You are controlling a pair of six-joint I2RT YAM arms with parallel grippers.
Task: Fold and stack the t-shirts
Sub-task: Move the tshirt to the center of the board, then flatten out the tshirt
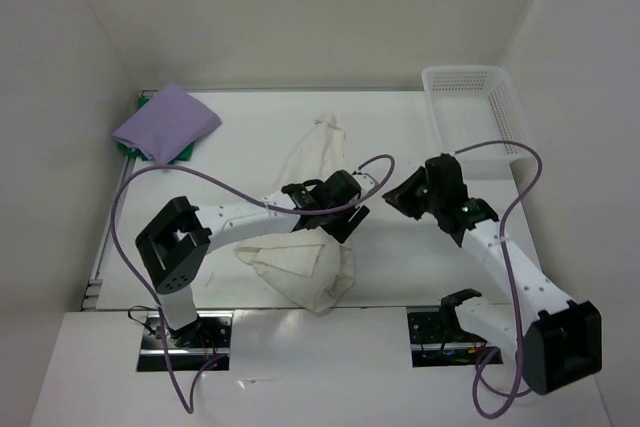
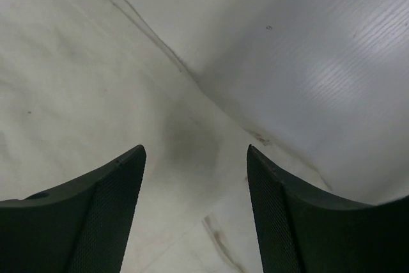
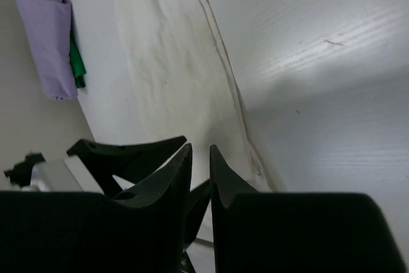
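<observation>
Left gripper (image 2: 195, 153) spread and empty above the cream-white shirt (image 1: 300, 269); right gripper (image 3: 200, 149) narrowly parted, empty; lavender shirt (image 1: 165, 123) at upper left.

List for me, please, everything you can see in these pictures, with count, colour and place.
purple shirt: one, lavender, folded, far left corner, on top of the green shirt
green shirt: one, bright green, under the purple shirt, only edges showing
cream shirt: one, cream-white, rumpled, middle of the table
basket: one, white lattice, far right corner
table: one, white
cables: two, purple, one looping off each arm
left gripper: one, black, open over the cream shirt's edge, holding nothing
right gripper: one, black, fingers slightly apart, holding nothing
</observation>
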